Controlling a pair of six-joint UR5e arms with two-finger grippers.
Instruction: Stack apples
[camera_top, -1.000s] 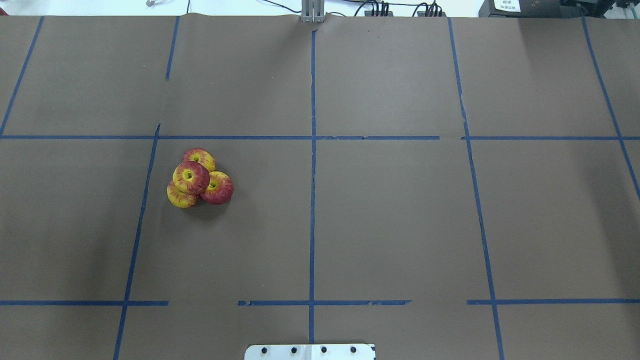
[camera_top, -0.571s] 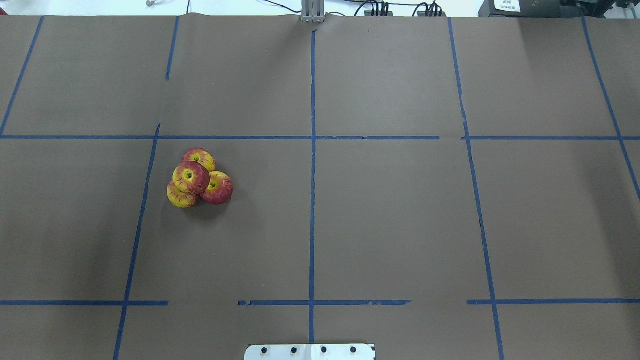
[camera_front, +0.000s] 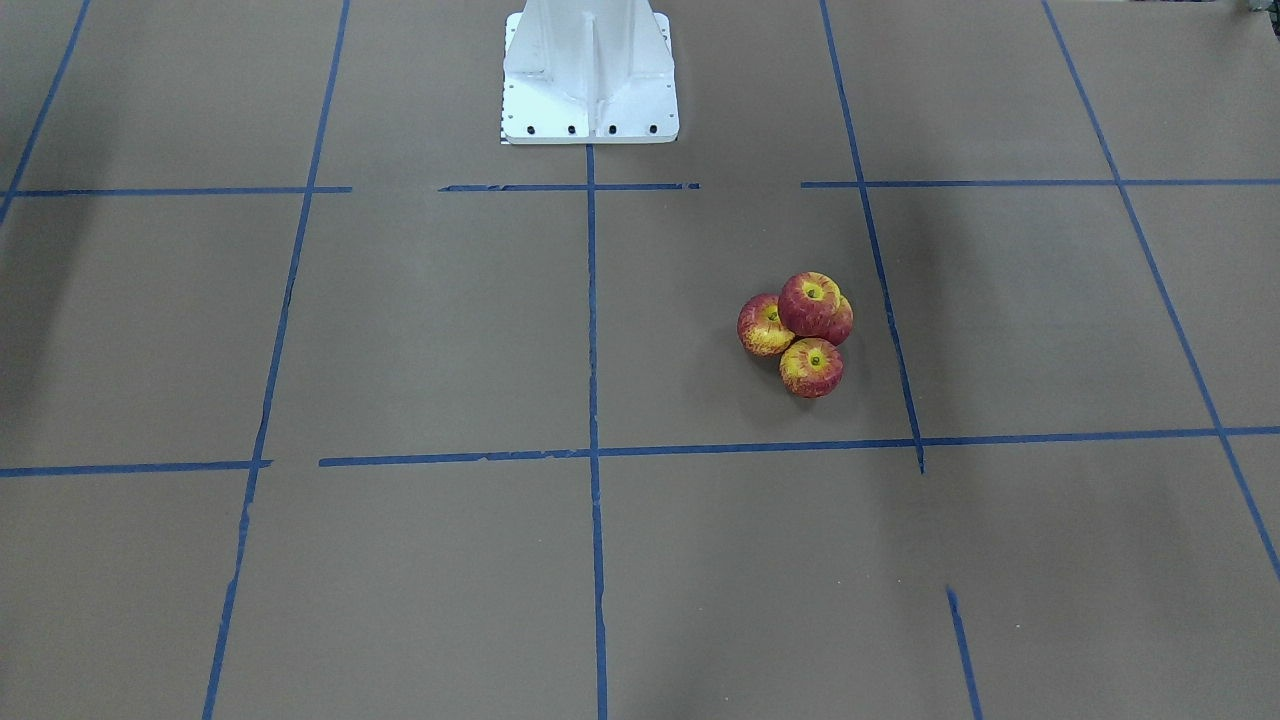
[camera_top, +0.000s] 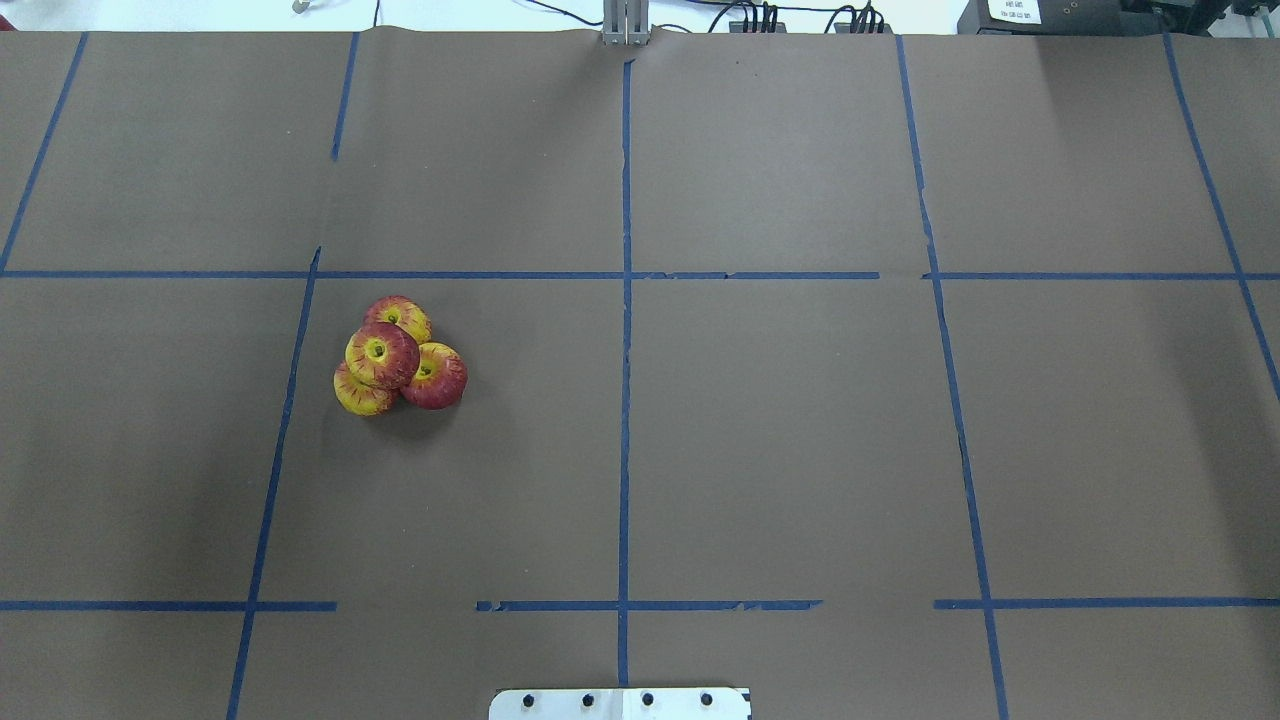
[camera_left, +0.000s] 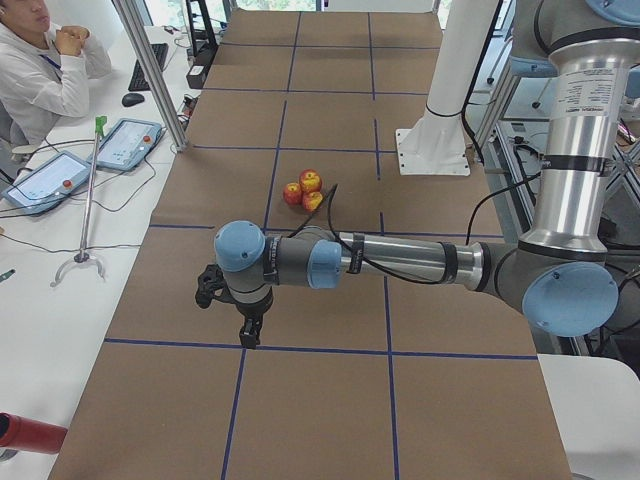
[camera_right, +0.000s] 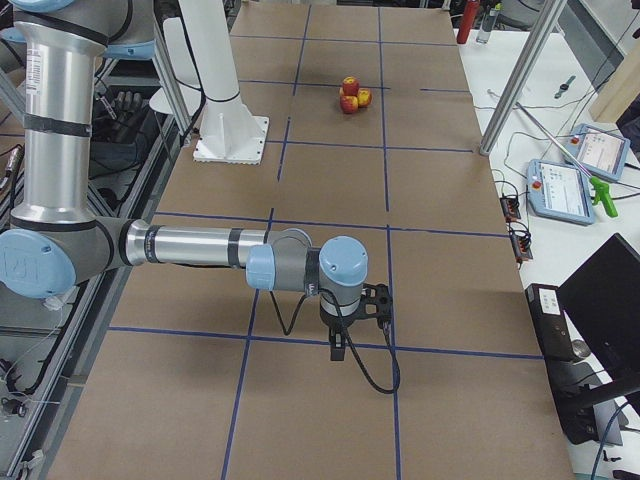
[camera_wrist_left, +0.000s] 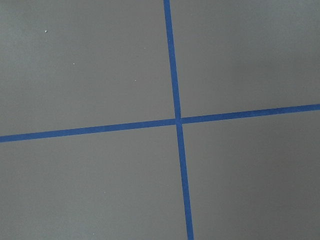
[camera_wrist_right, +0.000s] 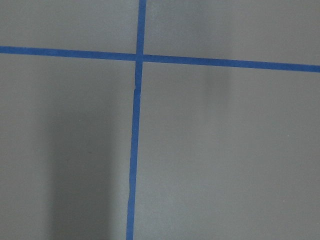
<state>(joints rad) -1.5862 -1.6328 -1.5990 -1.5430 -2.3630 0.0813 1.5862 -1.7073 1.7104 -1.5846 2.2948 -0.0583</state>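
Several red-and-yellow apples (camera_top: 382, 355) sit in a tight pile on the brown table cover, left of centre in the overhead view. One apple rests on top of three others: the back one (camera_top: 398, 318), the right one (camera_top: 435, 377) and the front one (camera_top: 362, 393). The pile also shows in the front-facing view (camera_front: 812, 303) and small in both side views (camera_left: 310, 181) (camera_right: 350, 86). My left gripper (camera_left: 250, 335) hangs over the table's left end, far from the pile. My right gripper (camera_right: 337, 350) hangs over the right end. I cannot tell whether either is open or shut.
Blue tape lines (camera_top: 624, 400) divide the brown cover into squares. The white robot base (camera_front: 590, 100) stands at the near middle edge. An operator (camera_left: 40, 60), tablets (camera_left: 125, 143) and a metal post (camera_left: 150, 70) are at the far side. Both wrist views show only cover and tape.
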